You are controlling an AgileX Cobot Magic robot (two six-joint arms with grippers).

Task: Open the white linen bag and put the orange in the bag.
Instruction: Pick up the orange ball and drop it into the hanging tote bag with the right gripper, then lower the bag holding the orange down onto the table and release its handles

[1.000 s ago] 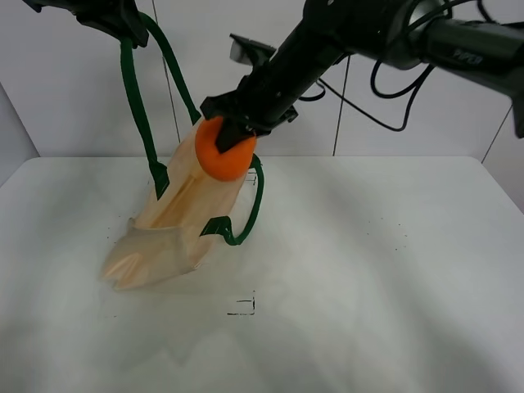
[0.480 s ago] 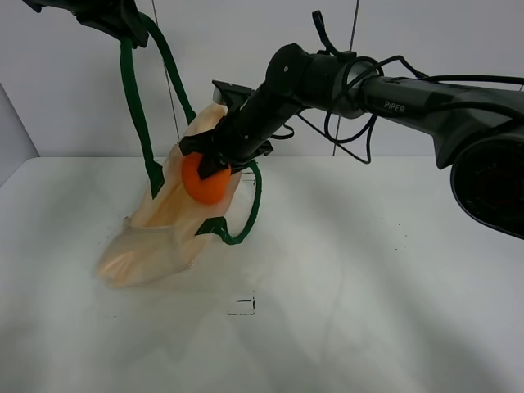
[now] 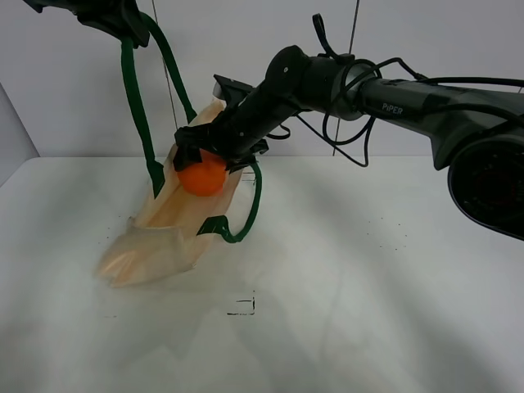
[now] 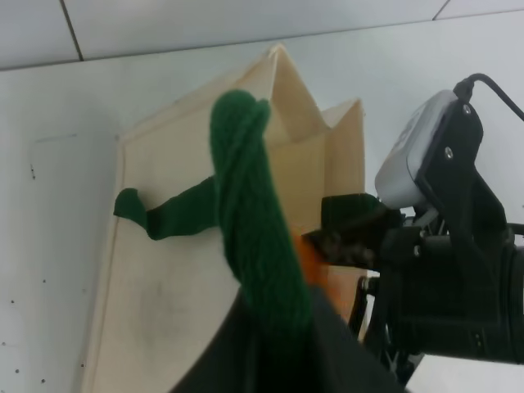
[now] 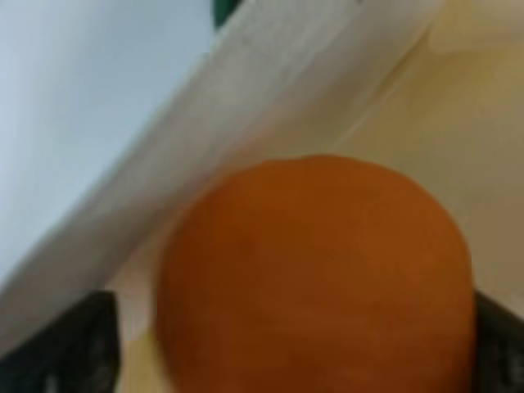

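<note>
Orange at the mouth of the lifted bag.
Left jaws, high above the far-left corner of the bench (image 3: 368, 286), pinch one green handle (image 3: 135, 106) and hold the white linen bag (image 3: 155, 237) up by it, mouth raised and bottom resting on the bench toward the left edge; the second handle (image 3: 257, 196) hangs loose beside the opening. Right jaws, reaching across from the right, grip the orange (image 3: 202, 176) on both sides, holding it in the open mouth against the cloth, near the far edge.
</note>
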